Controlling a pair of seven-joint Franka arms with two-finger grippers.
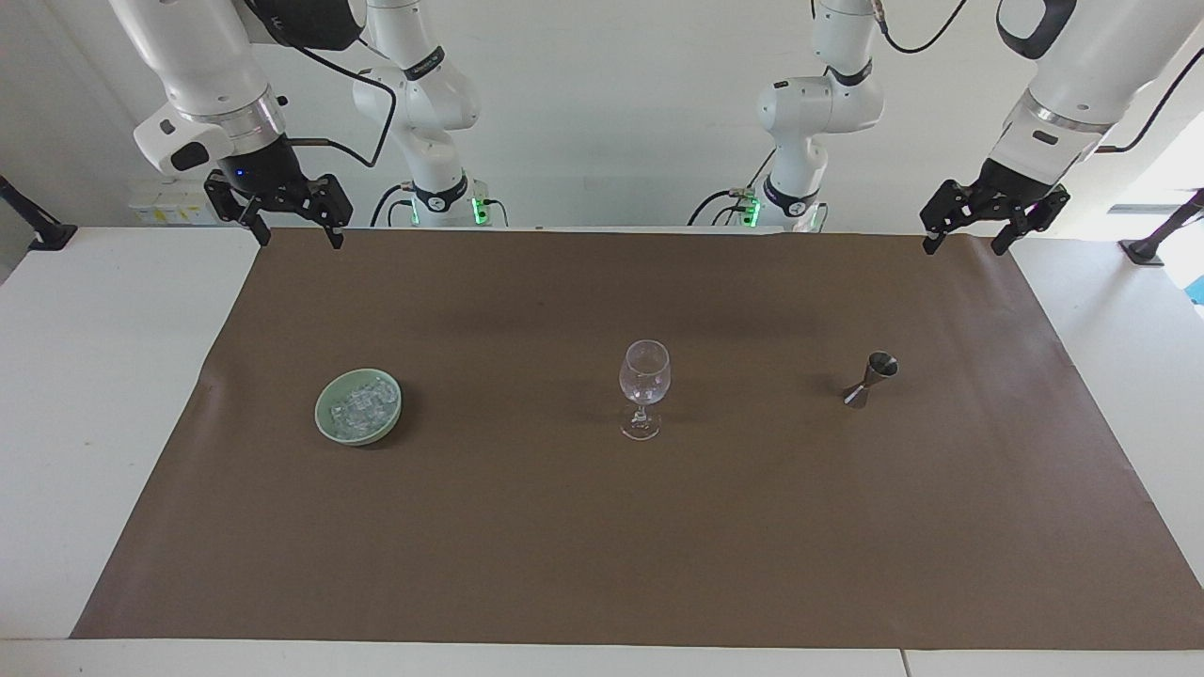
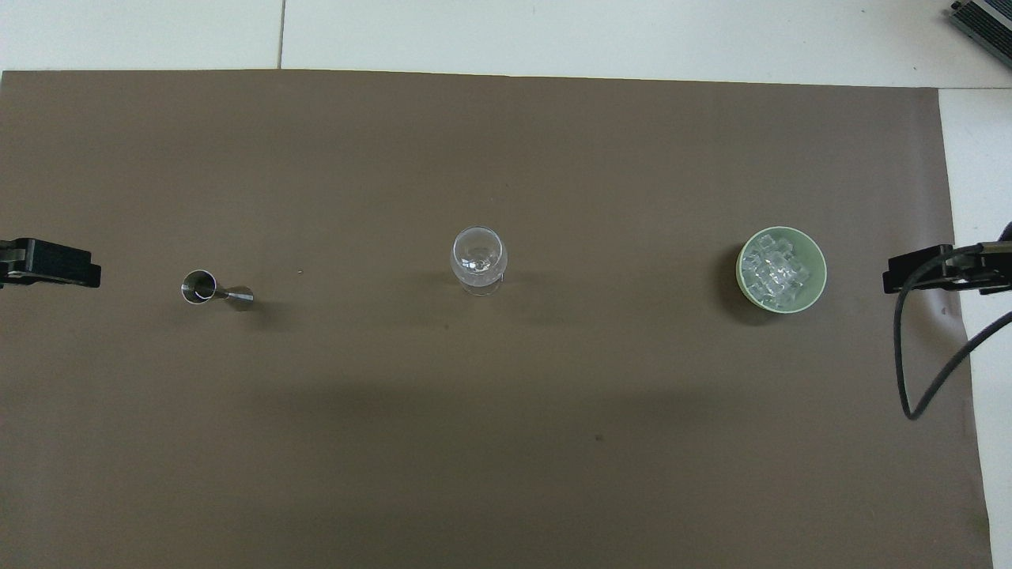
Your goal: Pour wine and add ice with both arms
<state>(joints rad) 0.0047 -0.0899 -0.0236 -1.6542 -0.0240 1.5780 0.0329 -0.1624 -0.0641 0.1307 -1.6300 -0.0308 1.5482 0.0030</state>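
Starting layout for pouring wine and adding ice. A brown mat (image 1: 602,527) covers the table (image 1: 94,376), and three things stand on it in a row. The wine glass (image 1: 644,385) stands upright at the middle of the mat and looks empty; it serves here as the landmark.

Beside the glass, toward the left arm's end of the table and well apart from it, stands a small metal measuring cup (image 1: 872,377), hourglass-shaped and upright. Whether it holds any wine cannot be told. Beside the glass toward the right arm's end, also well apart, sits a pale green bowl (image 1: 324,418) with the ice (image 1: 362,404) piled inside as clear cubes.

This spacing appears deliberate: each arm has its own supply on its own side, and the glass lies between them where both can reach it.

The left gripper (image 1: 974,240) hangs in the air near the mat's edge at the left arm's end, on the measuring cup's side of the glass. Its fingers are spread apart and hold nothing. The right gripper (image 1: 299,233) hangs likewise near the mat's edge on the bowl's side, fingers spread and empty.

Neither pouring nor adding ice has begun, judging by the untouched row.
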